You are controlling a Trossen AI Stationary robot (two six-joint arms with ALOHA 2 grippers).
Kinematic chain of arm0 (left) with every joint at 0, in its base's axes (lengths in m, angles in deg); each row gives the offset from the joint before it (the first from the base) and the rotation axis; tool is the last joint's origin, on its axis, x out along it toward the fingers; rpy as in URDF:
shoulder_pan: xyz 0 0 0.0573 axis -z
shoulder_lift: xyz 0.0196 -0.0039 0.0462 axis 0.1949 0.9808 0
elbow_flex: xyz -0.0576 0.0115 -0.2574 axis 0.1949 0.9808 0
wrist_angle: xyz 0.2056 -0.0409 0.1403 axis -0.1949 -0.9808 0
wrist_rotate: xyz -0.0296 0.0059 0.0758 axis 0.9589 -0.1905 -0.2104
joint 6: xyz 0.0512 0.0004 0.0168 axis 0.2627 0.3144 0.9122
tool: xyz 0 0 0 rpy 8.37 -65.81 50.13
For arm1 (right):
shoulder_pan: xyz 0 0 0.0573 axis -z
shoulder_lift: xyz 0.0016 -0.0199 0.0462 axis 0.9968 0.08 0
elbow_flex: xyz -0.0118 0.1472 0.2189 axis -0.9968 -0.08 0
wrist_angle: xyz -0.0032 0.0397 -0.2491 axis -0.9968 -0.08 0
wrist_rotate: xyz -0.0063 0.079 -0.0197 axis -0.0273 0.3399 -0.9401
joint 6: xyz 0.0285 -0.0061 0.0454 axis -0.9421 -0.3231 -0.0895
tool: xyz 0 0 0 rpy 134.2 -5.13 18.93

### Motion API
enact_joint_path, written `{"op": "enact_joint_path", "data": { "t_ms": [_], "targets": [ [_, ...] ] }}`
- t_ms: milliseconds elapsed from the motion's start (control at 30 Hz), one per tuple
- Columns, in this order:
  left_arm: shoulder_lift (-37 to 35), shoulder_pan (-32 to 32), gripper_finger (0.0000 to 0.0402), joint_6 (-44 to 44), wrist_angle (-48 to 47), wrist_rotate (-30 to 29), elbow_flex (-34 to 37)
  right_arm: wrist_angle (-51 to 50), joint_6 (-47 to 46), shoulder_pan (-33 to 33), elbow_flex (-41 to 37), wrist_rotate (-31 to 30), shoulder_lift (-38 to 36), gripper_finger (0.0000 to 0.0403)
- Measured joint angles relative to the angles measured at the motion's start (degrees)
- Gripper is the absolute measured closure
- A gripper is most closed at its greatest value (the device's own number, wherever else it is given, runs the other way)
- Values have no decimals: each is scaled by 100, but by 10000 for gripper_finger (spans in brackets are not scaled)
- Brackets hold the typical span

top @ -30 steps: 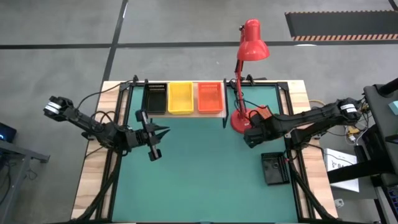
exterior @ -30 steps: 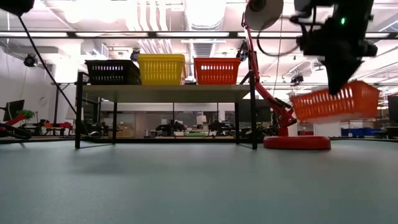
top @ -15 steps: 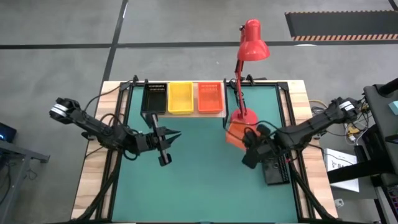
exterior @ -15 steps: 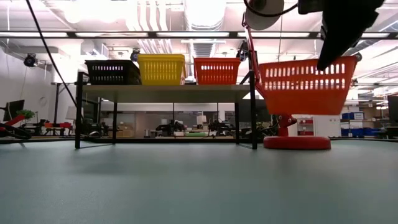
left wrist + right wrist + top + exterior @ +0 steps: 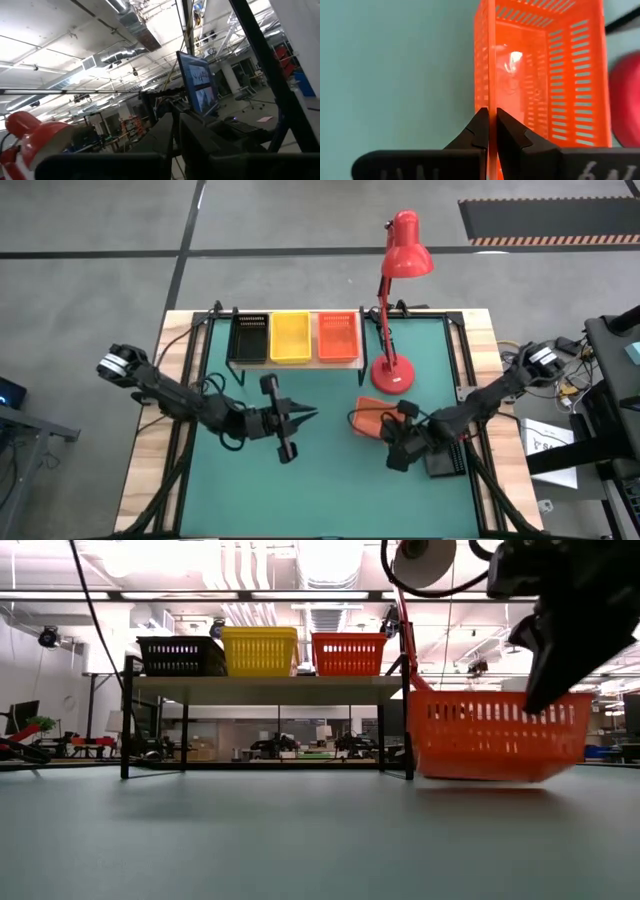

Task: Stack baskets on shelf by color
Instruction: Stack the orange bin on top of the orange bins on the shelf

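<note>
We see the right gripper [image 5: 392, 442] pinching one long wall of an orange-red basket [image 5: 372, 418]; in the right wrist view the two dark fingers [image 5: 481, 131] are pressed together on the thin rim of that wall. From above, the held basket lies at about 4 o'clock from the table's [image 5: 320, 500] centre, just beside the red lamp's base [image 5: 392, 374]. In the low view it hangs slightly tilted, its bottom close above the green surface; we cannot tell whether it touches.

On the shelf [image 5: 345, 363] at 12 o'clock, three baskets sit side by side: black [image 5: 249, 337], yellow [image 5: 291, 336], orange-red [image 5: 338, 335].

A black basket [image 5: 441, 451] rests on the table at 4 o'clock, just beyond the right gripper.

The left gripper [image 5: 308, 416] is in the air near table centre, toward 9 o'clock, jaws pressed together and holding nothing. Its tips point toward 3 o'clock.
</note>
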State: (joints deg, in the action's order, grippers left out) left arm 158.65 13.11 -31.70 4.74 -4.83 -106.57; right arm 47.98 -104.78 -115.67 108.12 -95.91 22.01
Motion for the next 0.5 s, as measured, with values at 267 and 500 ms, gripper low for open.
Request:
{"op": "enact_joint_path", "data": {
  "t_ms": [267,500],
  "targets": [
    [931,121,386,-333,-12,0,-709,218,310,-580,-106,-301,86,391],
    [1653,139,386,-1078,-636,-171,-1441,387,384,-1997,-523,-1354,-518,391]
  ]
}}
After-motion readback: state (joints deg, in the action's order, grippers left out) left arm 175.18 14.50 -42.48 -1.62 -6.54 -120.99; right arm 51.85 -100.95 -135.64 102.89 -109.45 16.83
